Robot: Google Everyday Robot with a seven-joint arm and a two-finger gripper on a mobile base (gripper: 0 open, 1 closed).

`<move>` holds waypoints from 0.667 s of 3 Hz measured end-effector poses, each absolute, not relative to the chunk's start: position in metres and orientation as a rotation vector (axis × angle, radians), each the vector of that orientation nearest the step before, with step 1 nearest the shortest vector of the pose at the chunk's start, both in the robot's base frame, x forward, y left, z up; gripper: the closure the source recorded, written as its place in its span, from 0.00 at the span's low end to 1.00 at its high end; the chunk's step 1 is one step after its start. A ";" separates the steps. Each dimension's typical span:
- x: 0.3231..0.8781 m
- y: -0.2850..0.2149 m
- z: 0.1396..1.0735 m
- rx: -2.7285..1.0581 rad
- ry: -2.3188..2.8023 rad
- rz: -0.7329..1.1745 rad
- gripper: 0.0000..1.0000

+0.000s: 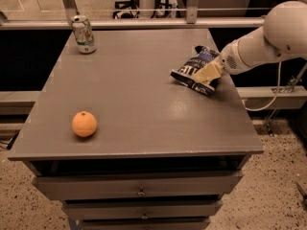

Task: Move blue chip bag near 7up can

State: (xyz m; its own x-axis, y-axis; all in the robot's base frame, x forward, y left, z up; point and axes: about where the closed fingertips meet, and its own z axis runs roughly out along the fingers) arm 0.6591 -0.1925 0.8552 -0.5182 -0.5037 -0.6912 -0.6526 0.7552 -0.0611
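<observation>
At right of centre, the gripper (205,74) overlaps the blue chip bag (188,71), its grip impossible to tell, well apart from the upper-left 7up can (84,34).

One high front view, angled down over table (144,85), gripper (205,75) near right edge

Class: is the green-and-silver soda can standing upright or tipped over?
Upright: the small silver-and-green soda can stands on its base, silver top up. The gripper is at the crinkly dark blue chip bag.
</observation>
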 end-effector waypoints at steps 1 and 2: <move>0.661 -0.189 0.857 -0.861 2.214 0.272 0.71; 0.662 -0.183 0.880 -0.890 2.148 0.275 0.95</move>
